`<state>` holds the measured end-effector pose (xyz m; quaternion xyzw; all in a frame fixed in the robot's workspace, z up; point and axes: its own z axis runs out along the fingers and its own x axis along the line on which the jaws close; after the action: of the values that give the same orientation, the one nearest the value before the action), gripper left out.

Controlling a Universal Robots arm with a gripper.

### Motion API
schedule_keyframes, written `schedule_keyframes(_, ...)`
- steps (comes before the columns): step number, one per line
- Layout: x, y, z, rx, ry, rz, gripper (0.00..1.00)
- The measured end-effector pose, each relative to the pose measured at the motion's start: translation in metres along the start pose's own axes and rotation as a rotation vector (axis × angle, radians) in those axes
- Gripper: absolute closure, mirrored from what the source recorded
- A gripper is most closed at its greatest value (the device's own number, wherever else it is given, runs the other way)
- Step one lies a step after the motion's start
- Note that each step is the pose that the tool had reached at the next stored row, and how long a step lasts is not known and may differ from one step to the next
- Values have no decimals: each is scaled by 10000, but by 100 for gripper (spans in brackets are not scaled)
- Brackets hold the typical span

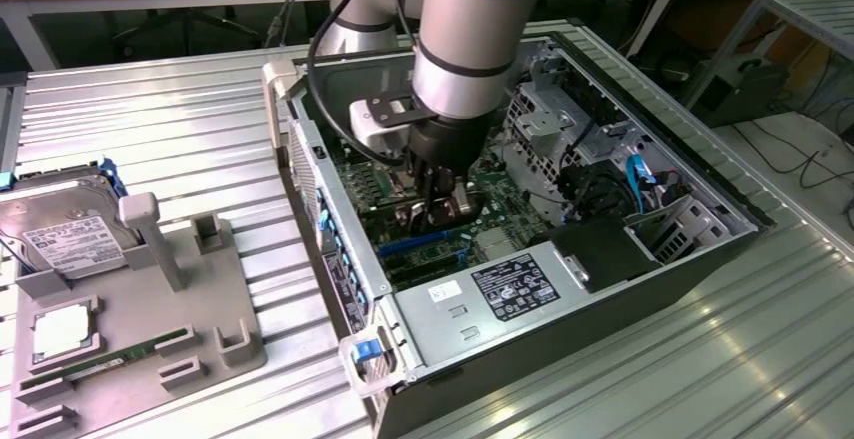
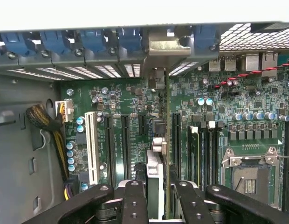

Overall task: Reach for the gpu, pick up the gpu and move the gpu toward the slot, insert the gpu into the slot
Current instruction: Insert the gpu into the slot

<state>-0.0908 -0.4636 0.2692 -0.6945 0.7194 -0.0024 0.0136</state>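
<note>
My gripper (image 1: 443, 211) is low inside the open computer case (image 1: 694, 174), shut on the gpu (image 2: 155, 175). In the wrist view the dark card stands on edge between the two fingers (image 2: 134, 203) and runs away over the green motherboard (image 2: 130, 100). Its silvery bracket (image 2: 165, 46) sits at the case's rear wall, among the blue latches (image 2: 93, 39). In the exterior view a piece of the blue slot (image 1: 407, 246) shows just beneath and in front of the gripper. The card's lower edge and its meeting with the slot are hidden.
A white expansion slot (image 2: 92, 147), black memory slots (image 2: 205, 154) and the processor socket (image 2: 249, 172) flank the card. The power supply (image 1: 514, 284) fills the case's near end. On the exterior view's left, a grey fixture (image 1: 147, 309) holds a hard drive (image 1: 60, 234) and a green memory stick (image 1: 114, 359).
</note>
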Motion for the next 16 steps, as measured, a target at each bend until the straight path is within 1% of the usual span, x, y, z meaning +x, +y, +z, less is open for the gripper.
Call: schedule_keyframes(16, -8, 12, 98, 0, -3, -1, 72)
